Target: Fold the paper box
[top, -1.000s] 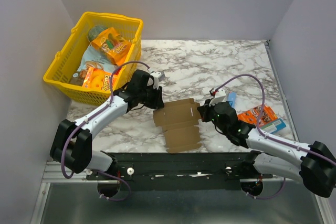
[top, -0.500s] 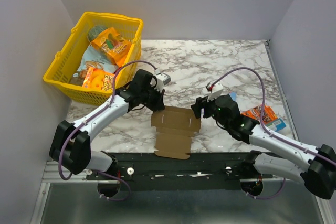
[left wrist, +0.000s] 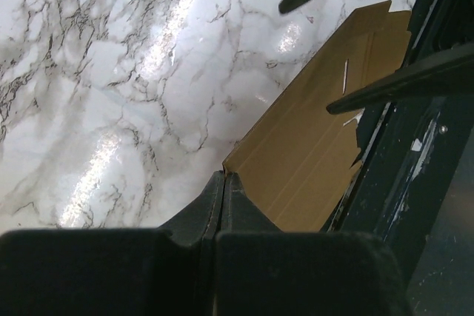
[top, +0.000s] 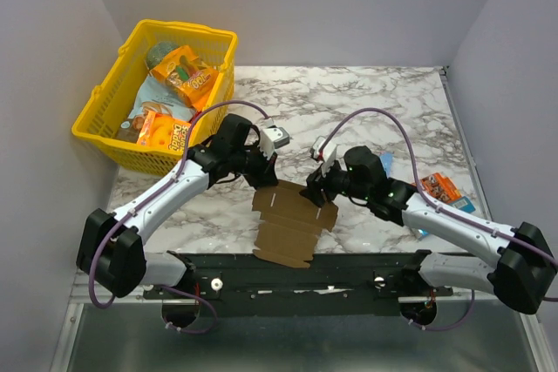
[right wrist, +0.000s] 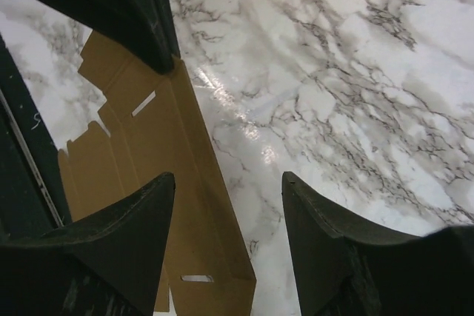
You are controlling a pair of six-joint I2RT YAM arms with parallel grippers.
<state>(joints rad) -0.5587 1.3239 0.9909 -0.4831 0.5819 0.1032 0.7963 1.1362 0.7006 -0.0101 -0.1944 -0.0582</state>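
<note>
A yellow basket (top: 112, 121) stands well left of and beyond the paper box (top: 288, 224). The box's far left corner is pinched by the closed left hand (left wrist: 224, 181). The box is spread unfolded at the marble tabletop's (top: 366, 102) near edge. The right hand (right wrist: 228, 183) is held open over its far right edge. An orange snack packet (top: 438, 187) lies well right of the box.

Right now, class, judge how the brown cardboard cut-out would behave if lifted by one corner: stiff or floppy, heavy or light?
Probably light: the paper box is one thin flat sheet. It would likely sag along its creases, since scored fold lines and slots show. The left pincer pinches only a corner, so it may swing or slip.
</note>
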